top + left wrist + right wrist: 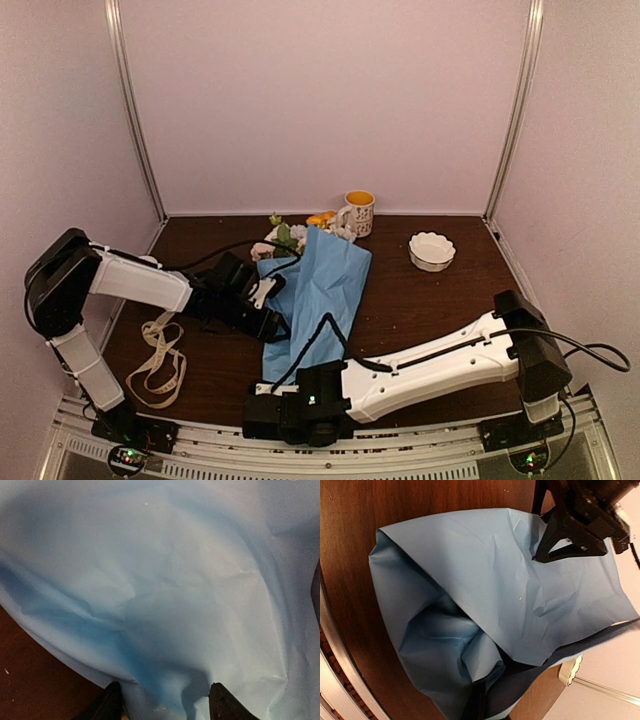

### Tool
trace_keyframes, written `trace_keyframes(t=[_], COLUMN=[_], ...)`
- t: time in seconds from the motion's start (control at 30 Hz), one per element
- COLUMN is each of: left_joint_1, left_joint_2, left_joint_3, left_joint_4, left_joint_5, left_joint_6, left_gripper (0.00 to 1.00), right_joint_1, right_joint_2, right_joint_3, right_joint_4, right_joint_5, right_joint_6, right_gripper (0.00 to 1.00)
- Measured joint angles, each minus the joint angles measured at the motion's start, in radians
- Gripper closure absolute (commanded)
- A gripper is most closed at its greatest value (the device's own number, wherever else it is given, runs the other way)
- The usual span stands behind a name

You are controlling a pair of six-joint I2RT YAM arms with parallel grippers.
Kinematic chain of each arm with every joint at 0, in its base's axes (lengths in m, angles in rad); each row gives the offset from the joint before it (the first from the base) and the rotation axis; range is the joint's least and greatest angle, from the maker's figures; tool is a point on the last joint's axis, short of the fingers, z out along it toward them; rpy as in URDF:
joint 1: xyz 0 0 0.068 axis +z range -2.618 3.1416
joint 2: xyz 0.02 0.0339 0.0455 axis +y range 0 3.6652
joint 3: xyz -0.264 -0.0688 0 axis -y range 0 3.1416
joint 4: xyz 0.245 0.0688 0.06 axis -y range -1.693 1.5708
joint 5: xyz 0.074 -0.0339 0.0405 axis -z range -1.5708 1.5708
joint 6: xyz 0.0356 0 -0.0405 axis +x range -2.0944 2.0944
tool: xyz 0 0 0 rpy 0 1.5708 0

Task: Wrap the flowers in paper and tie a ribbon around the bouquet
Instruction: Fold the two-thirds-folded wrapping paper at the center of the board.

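The left gripper (165, 702) has jaws apart, straddling the light blue paper (165, 595). The right gripper (263, 398) has jaws together at the paper's near end

The paper (520, 595) is thin, matt and creased. The table (430, 310) looks like dark wood with a soft sheen. The mug (358, 212) and bowl (432, 251) seem glazed ceramic, though small here.

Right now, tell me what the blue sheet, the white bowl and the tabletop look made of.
The sheet: thin paper, matte; it holds sharp creases and crumpled folds.
The bowl: probably glazed ceramic; white, scalloped rim, slight sheen.
The tabletop: dark brown wood or wood-look veneer, smooth and faintly glossy; grain streaks show.
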Motion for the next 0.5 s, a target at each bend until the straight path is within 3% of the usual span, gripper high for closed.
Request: trace_keyframes(t=[0.5], left_joint_1=[-0.009], left_joint_2=[0.127], left_joint_3=[0.122], left_joint_4=[-0.032], left_joint_5=[0.01], left_joint_6=[0.051], left_gripper=[0.37], right_joint_1=[-0.001], right_joint_2=[0.015], right_joint_3=[0.054], right_joint_4=[0.041], right_joint_5=[-0.009], right_joint_6=[-0.255], right_gripper=[1.0])
